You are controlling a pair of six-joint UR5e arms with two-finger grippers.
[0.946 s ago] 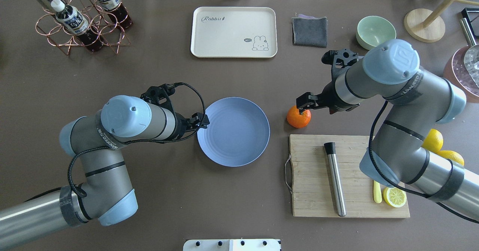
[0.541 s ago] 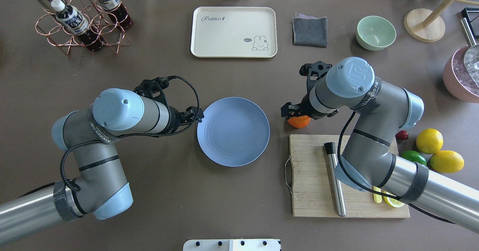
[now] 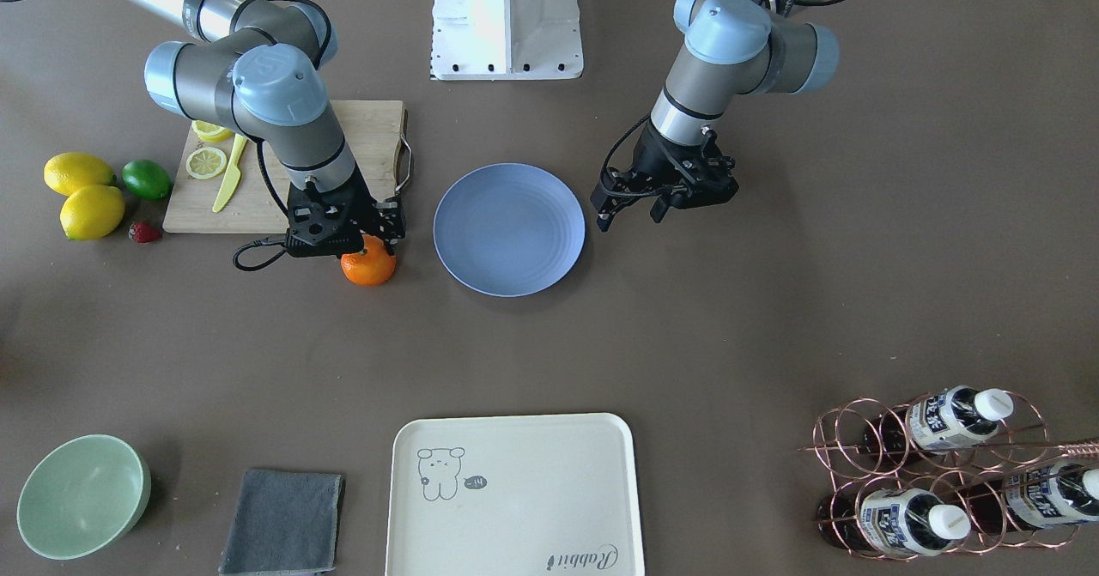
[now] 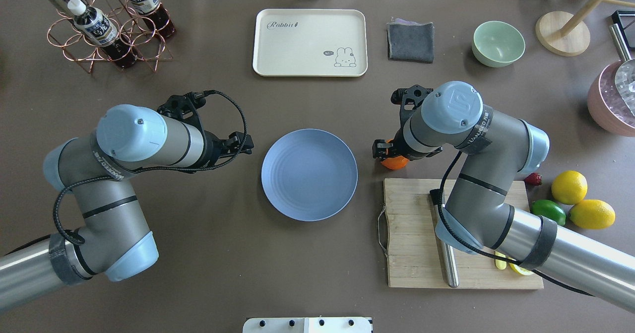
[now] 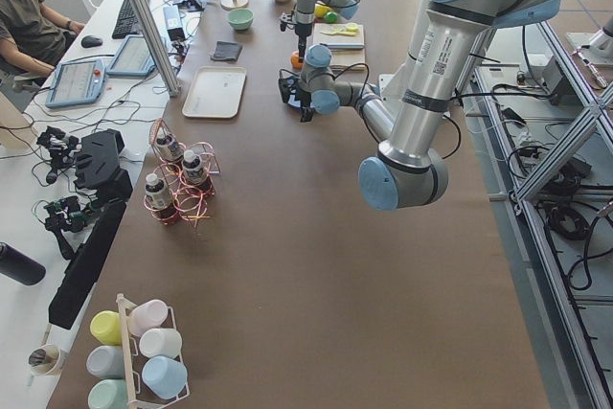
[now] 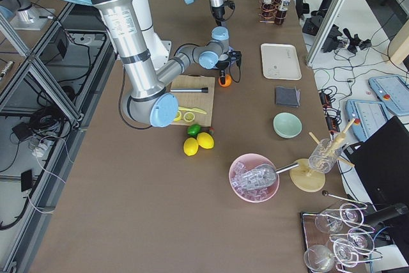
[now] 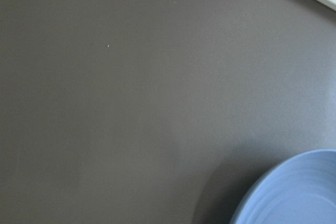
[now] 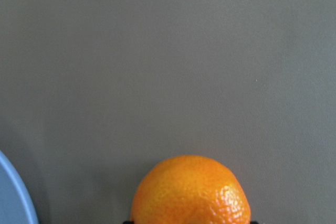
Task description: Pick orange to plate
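The orange (image 4: 395, 163) rests on the table just right of the blue plate (image 4: 309, 174), near the cutting board's far corner. My right gripper (image 4: 389, 153) is lowered over it, closed on it, with a finger on either side of the fruit. The right wrist view shows the orange (image 8: 191, 192) at bottom centre and the plate (image 8: 10, 198) edge at lower left. From the front, the orange (image 3: 369, 269) sits under the right gripper (image 3: 371, 241), left of the plate (image 3: 509, 228). My left gripper (image 4: 244, 143) hangs open and empty, a little left of the plate rim (image 7: 294, 192).
A wooden cutting board (image 4: 412, 233) with a metal rod (image 4: 445, 243) and lemon pieces lies by the right arm. Two lemons (image 4: 569, 186) and a lime (image 4: 548, 211) sit further right. A cream tray (image 4: 310, 42), grey cloth (image 4: 410, 41), green bowl (image 4: 498, 43) and bottle rack (image 4: 106, 25) line the far side.
My right arm swung in and the gripper came down from above the orange to around it. My left gripper drew back to the left, away from the plate rim.
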